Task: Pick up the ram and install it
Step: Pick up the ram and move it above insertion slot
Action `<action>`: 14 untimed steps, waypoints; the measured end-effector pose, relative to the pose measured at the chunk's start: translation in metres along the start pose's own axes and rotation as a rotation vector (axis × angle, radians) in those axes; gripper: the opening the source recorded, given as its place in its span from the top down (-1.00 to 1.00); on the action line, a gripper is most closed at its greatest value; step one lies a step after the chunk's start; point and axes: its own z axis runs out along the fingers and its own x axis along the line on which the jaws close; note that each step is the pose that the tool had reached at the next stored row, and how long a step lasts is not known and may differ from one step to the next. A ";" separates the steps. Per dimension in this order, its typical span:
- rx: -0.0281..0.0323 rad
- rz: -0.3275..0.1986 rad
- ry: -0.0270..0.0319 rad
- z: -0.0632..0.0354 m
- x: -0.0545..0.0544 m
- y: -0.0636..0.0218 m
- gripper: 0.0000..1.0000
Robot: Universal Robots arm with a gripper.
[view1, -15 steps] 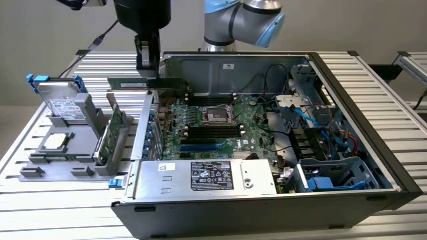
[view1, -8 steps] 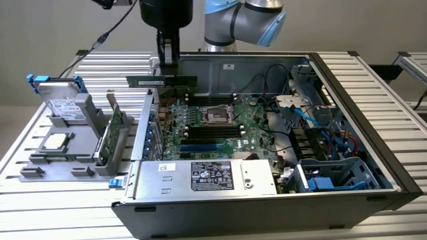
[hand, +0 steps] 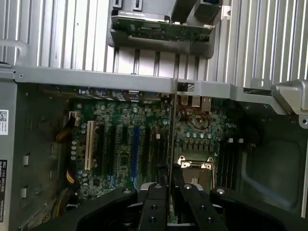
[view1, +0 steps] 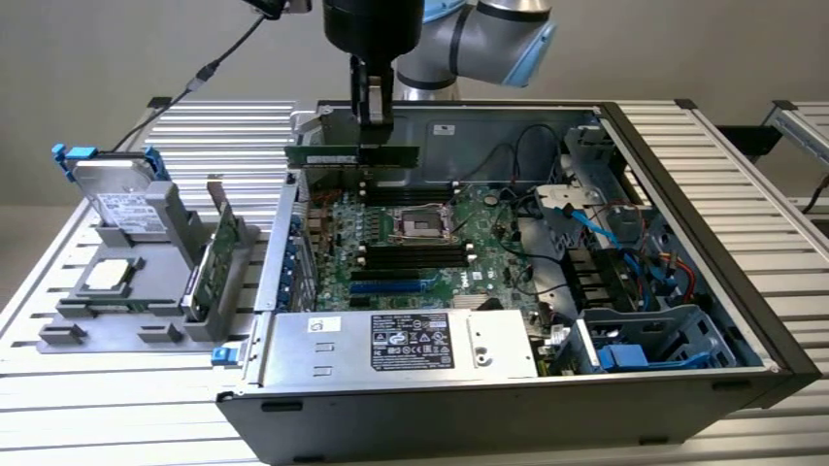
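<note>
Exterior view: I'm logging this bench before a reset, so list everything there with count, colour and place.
ram: one, green, above the case.
case: one, black, open, mid-table.
motherboard: one, green, inside the case.
power supply: one, silver, case's near end.
hard drive: one, silver with blue rails, on the holder.
expansion card: one, green, standing in the holder.
holder: one, grey, exterior view's left.
table: one, silver slats, under everything.
arm: one, grey and blue, over the case.
jaws: one pair, black, shut on the ram.

soft, even light came from overhead; the slats (view1: 745, 180) glared pale, the case (view1: 453, 432) lay shaded inside, and the gripper (hand: 169, 179) showed dark in the bluish wrist view.
</note>
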 end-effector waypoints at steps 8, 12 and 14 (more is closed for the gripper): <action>0.0001 0.000 -0.0001 0.0013 -0.001 -0.0369 0.73; 0.0000 0.000 0.0003 0.0053 -0.005 -0.0557 0.73; -0.0001 0.000 0.0007 0.0087 -0.009 -0.0648 0.73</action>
